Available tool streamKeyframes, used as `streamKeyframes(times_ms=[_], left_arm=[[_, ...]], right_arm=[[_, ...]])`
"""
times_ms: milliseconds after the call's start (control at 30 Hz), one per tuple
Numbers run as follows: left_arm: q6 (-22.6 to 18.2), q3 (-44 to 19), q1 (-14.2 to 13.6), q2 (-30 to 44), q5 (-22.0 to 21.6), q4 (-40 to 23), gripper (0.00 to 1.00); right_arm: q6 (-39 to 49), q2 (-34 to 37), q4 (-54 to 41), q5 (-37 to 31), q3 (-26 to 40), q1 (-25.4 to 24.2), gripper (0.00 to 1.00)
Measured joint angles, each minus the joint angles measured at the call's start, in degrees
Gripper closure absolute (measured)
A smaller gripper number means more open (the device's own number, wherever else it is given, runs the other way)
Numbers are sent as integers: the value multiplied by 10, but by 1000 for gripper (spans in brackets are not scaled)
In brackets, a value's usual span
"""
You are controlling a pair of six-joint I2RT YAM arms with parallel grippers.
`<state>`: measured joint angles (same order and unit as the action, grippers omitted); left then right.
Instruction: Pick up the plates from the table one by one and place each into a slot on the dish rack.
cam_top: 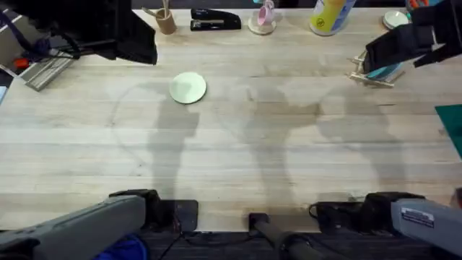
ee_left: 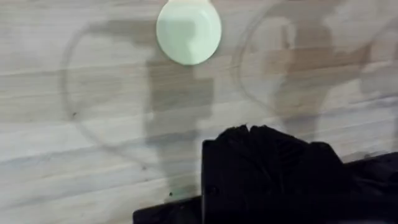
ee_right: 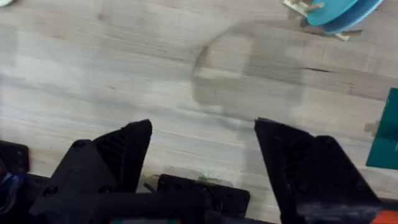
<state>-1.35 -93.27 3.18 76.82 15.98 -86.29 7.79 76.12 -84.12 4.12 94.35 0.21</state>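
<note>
— Overhead, how many plates?
— One cream plate [cam_top: 188,88] flat on the table [cam_top: 238,152], a little left of centre. Teal plates [cam_top: 384,71] stand in the dish rack [cam_top: 369,76], far right; count unclear.
— Grippers?
— Right gripper [ee_right: 202,155] spread wide, empty, near the rack. Left gripper [ee_left: 267,162]: shut.

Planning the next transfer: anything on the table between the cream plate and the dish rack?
Nothing visible. The cream plate lies flat on bare table; the planks toward the dish rack at the far right carry only shadows. Teal plates already sit in the rack.
</note>
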Motion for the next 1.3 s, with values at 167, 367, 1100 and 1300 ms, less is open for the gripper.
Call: streamKeyframes(times_ms=[167,367,1100,1300], left_arm=[[-37,48,62,0,98,32,958],[-70,121,126,1,194,62,960],[-197,154,171,235,324,119,960],[-202,154,171,287,325,168,960]], right_arm=[[0,0,0,0,0,0,8],[0,0,0,0,0,0,8],[0,0,0,0,0,0,6],[0,0,0,0,0,0,8]])
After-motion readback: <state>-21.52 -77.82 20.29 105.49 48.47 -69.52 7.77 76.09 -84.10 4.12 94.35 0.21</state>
